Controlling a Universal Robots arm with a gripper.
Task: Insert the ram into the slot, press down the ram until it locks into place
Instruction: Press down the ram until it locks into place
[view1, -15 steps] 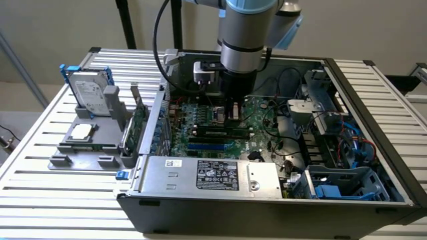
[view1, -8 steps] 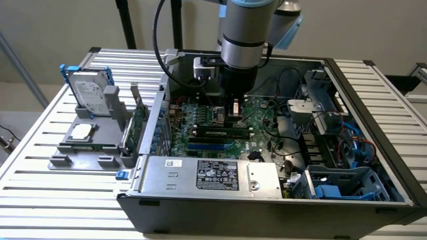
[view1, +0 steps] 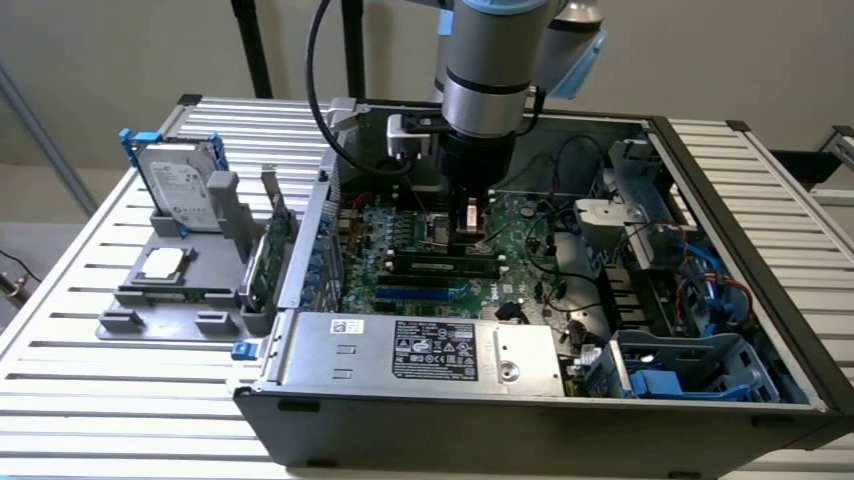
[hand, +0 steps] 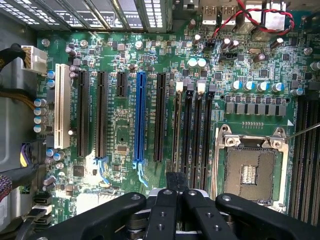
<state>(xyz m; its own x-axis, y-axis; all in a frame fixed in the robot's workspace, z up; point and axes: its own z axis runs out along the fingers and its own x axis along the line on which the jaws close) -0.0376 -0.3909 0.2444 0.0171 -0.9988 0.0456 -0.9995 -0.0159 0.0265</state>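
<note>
The ram, a long thin green circuit-board stick seen edge-on from the wrist view, stands in the slot, the outermost of four parallel narrow black memory slots on the green motherboard. In the exterior view the ram lies as a dark strip with a pale label along the slot, near the middle of the board.

The black two-fingered gripper is over the ram, short of either end, with its fingers drawn narrow, tips together right over the stick's edge. The board is not pinched between them, but I cannot tell whether it is touched from above. In the exterior view the gripper reaches straight down from the grey robot arm into the open case.

Beside the memory slots is the square metal-framed processor socket, open and bare. On their other side are a long black expansion slot, a bright blue slot, more black slots and a white slot. Twisted red and black wires run near the board's far edge.

The dark grey computer case lies open on a slatted metal table, with a silver labelled power supply box along its near side. On the exterior view's left, a grey plastic holder carries a hard drive and an upright green card.
</note>
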